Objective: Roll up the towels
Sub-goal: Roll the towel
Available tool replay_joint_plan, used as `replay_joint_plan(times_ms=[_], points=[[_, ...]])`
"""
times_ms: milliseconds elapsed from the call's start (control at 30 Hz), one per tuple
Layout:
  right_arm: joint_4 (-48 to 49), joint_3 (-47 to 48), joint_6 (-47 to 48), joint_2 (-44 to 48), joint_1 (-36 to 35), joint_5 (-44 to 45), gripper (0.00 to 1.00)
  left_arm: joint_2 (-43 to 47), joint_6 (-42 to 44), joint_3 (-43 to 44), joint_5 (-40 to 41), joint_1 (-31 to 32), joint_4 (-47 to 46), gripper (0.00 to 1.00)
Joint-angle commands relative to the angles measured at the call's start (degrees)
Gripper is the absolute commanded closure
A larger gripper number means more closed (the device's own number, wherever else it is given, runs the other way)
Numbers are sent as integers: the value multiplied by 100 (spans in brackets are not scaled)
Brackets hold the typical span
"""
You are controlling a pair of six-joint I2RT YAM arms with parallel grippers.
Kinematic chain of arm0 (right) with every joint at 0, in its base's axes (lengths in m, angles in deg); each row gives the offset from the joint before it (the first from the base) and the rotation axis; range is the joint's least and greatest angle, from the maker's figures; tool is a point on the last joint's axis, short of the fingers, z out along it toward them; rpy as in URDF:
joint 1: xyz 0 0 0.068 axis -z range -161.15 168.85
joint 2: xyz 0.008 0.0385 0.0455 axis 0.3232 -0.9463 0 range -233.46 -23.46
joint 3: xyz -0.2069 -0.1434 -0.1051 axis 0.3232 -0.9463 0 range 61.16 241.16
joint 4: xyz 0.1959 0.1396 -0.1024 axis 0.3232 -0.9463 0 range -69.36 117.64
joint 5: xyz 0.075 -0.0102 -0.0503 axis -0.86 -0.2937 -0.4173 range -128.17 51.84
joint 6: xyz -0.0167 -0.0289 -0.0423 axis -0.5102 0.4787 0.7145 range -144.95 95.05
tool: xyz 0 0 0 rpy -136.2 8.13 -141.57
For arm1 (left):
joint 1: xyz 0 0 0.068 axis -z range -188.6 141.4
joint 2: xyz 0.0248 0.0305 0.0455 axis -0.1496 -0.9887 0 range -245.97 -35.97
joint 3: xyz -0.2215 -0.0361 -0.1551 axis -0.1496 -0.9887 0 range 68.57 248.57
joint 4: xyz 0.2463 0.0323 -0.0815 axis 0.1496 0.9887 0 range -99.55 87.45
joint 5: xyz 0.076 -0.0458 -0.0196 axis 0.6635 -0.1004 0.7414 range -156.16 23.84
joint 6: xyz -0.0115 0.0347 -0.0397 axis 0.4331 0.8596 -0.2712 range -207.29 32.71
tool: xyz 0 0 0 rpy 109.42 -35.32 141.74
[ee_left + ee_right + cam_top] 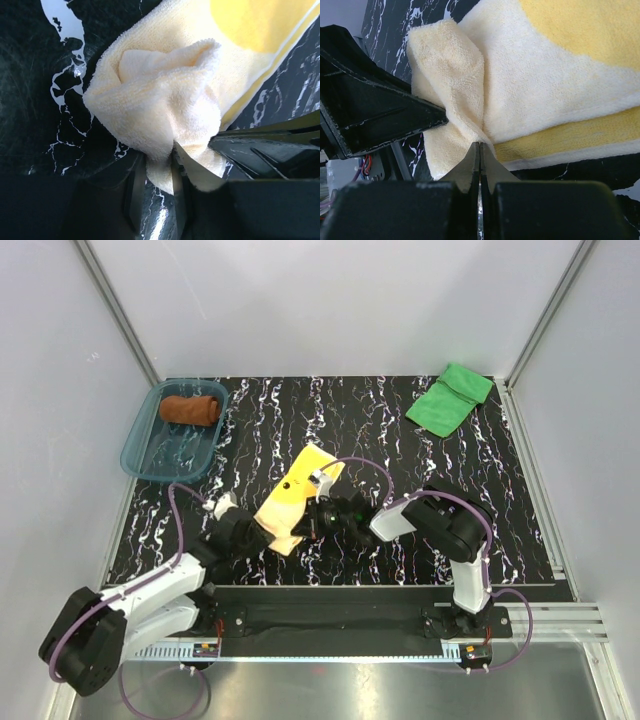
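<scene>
The pale yellow towel (300, 490) lies at the middle of the mat, its near end bunched up. My left gripper (270, 534) is closing on a fold of that end; in the left wrist view the cloth (165, 100) sits between the fingers (159, 172). My right gripper (303, 527) is shut on the same end from the other side, its tips (480, 146) nipping the cloth (535, 90). The rust-brown towel (190, 409) lies rolled in the teal tray (140, 455). The bright green towel (449, 398) lies folded at the far right.
The two grippers are close together: the left one's finger (380, 115) shows in the right wrist view, the right one's (270, 145) in the left wrist view. Grey walls enclose the black marbled mat (400, 450). The tray stands at the far left.
</scene>
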Motion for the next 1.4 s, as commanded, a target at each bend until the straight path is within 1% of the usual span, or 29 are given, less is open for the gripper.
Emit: replay_joint_plan(times_ms=[0,33,67,100,133,233,267,333,367,400,467,500,533,567,600,633,667,733,767,800,833,867,967,1033,1167,1200,1233,1367], points=[[211,-104,-120,-28,-27,-143,100,-288,506,394,167,14,618,71],[211,-113,-156,-28,-71,-160,100,-515,630,551,140,14,820,71],[211,-130,-182,-19,-89,-178,100,-604,823,849,105,14,1170,72],[211,-157,-191,-2,-124,-178,100,-666,903,956,131,6,1313,72],[203,-192,-208,25,-167,-161,100,-684,965,1053,148,5,1444,74],[-42,-289,-226,261,-238,-73,100,-649,1194,1387,166,-21,2016,76],[-174,-332,-200,532,-229,-12,100,-658,1325,1597,157,-21,2139,76],[-814,-333,71,893,-238,304,100,-693,1414,1826,192,-30,2657,76],[-1078,-280,186,1286,-247,427,100,-736,1527,2010,192,-38,2911,76],[-1611,-228,300,1473,-238,663,100,-780,1606,2090,97,-56,3035,76],[-2124,17,660,2008,-238,893,100,-886,1799,2284,-18,-143,3325,76],[-2631,141,801,2124,-238,1190,100,-1008,1844,2319,-106,-135,3361,76],[-2854,255,1054,2221,-247,1358,100,-1061,1897,2337,-376,-144,3310,76],[-3030,543,1179,2231,-247,1543,100,-1123,1889,2329,-501,-144,3318,77],[-3406,729,1337,2161,-230,1971,100,-1228,1906,2355,-693,-153,3309,79],[-3627,940,1538,2030,-186,2149,100,-1255,1924,2372,-739,-153,3274,79],[-3882,1351,1619,1663,-125,2177,100,-1299,1958,2372,-748,-188,3230,79],[-3876,1635,1681,1257,94,1959,100,-1405,2029,2442,-678,-310,3282,79],[-3702,1793,1638,881,165,1792,100,-1405,2073,2443,-678,-433,3309,79],[-3604,1838,1576,695,236,1443,100,-1396,2073,2443,-704,-469,3309,80],[-3525,1882,1428,545,350,1343,100,-1370,2082,2451,-748,-504,3300,80],[-3454,1926,1383,300,359,1281,100,-1370,2091,2478,-774,-530,3344,80],[-3278,1891,1286,-18,368,1202,100,-1431,2231,2644,-792,-618,3511,79],[-3199,1821,1207,-98,368,1184,100,-1527,2310,2794,-783,-671,3625,79],[-2962,1374,1048,-151,360,1228,100,-1904,2853,3233,-827,-855,3924,78],[-2944,1303,1022,-160,359,1254,100,-2001,2960,3277,-1123,-873,3942,78],[-2953,1241,961,-168,368,1272,100,-2115,3056,3347,-1178,-891,3985,78],[-3172,785,697,15,368,1482,100,-2757,3574,3699,-1012,-926,4371,79]])
